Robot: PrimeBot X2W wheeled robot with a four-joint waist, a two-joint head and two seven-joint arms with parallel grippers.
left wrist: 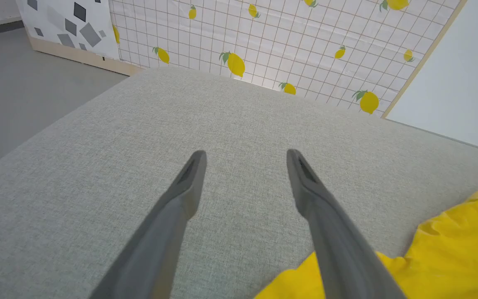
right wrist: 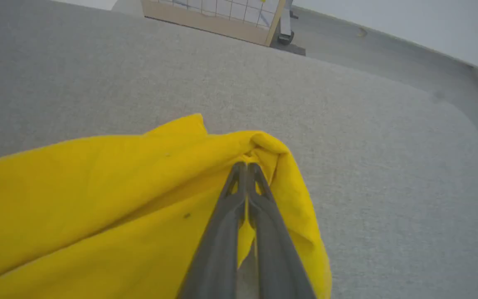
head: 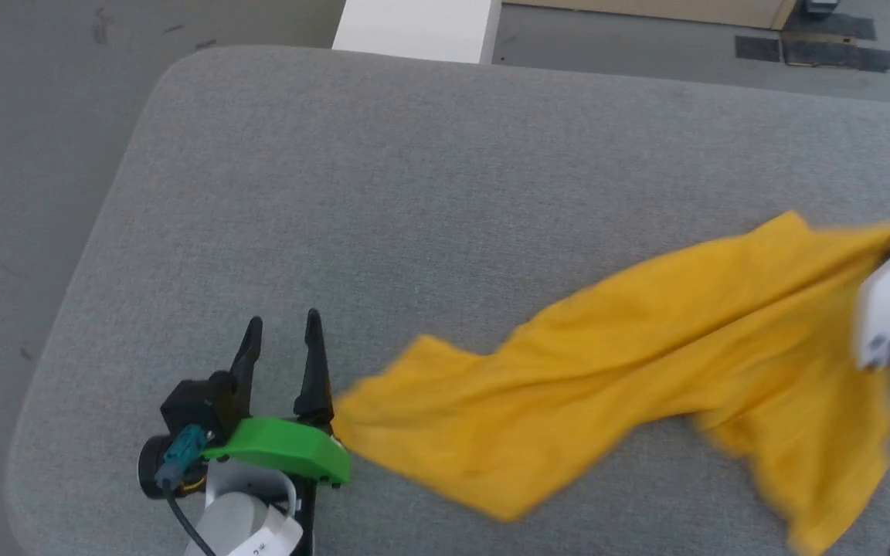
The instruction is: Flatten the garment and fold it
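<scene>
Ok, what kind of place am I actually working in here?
Probably a staged test room, not a home: a lemon-print backdrop on a wooden frame, a grey fabric-padded platform as work surface, and black tape-like patches on the grey floor.

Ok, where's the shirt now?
The shirt stretches across the grey cushion, head view's right half, one end in the right gripper, the other beside the left gripper.

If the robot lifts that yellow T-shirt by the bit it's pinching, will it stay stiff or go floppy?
Probably floppy: the yellow T-shirt bunches into soft folds where the right gripper pinches it. It seems light, since two thin fingers hold that end. It may drag rather than slide on the rough grey fabric surface.
</scene>
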